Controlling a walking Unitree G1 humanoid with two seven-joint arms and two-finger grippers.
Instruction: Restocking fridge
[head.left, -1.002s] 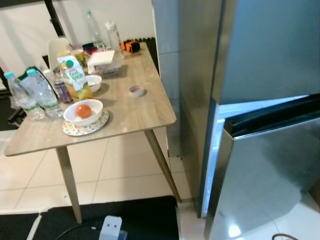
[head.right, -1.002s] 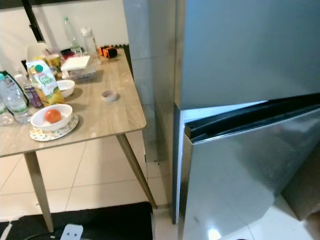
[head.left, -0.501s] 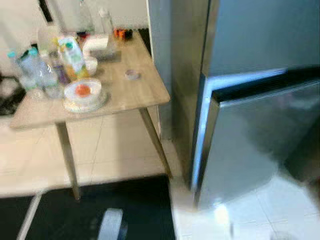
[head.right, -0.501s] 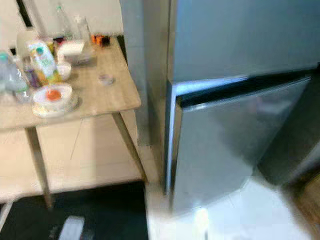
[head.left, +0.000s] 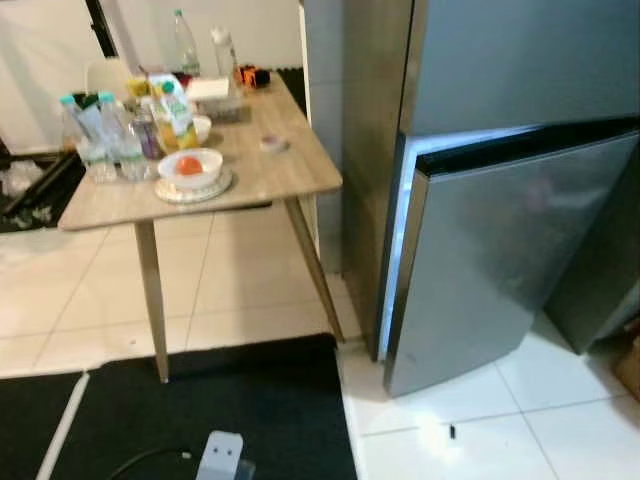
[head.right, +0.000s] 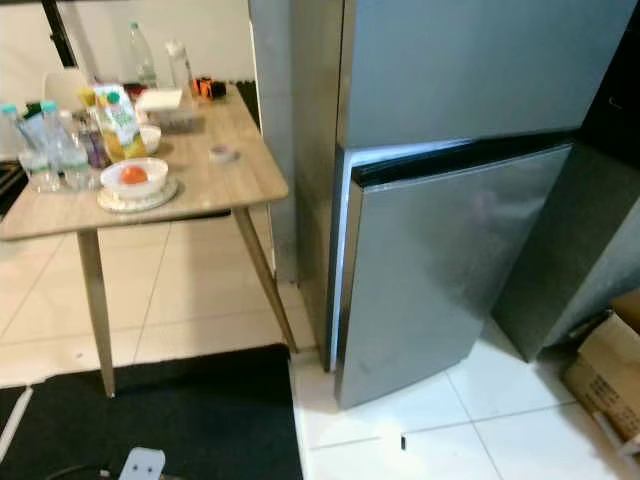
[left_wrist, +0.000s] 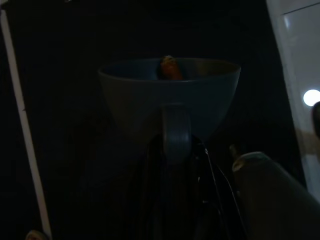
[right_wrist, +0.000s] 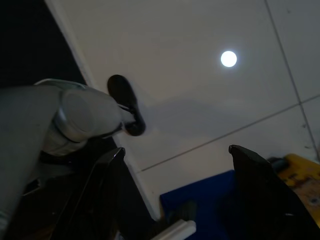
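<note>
The silver fridge (head.left: 520, 60) stands on the right, its lower door (head.left: 490, 250) ajar with light along the opening-side gap (head.left: 395, 240). Left of it, a wooden table (head.left: 280, 185) carries water bottles (head.left: 110, 140), a juice carton (head.left: 178, 115), a white box (head.left: 212, 90) and a white bowl with a tomato (head.left: 190, 167) on a patterned plate. In the dark left wrist view my left gripper (left_wrist: 175, 117) is shut on the handle of a bowl (left_wrist: 135, 95) with something orange (left_wrist: 169, 69) inside. My right gripper (right_wrist: 176, 150) hangs open over the floor tiles, with nothing between its fingers.
A black mat (head.left: 200, 410) covers the floor before the table. A dark cabinet (head.right: 590, 230) stands right of the fridge, with a cardboard box (head.right: 610, 370) beside it. A small tape roll (head.left: 270, 144) lies near the table's fridge-side edge.
The whole view has pulled back, so table and fridge look smaller and more floor shows. The things on the table and the ajar door stand as before.
</note>
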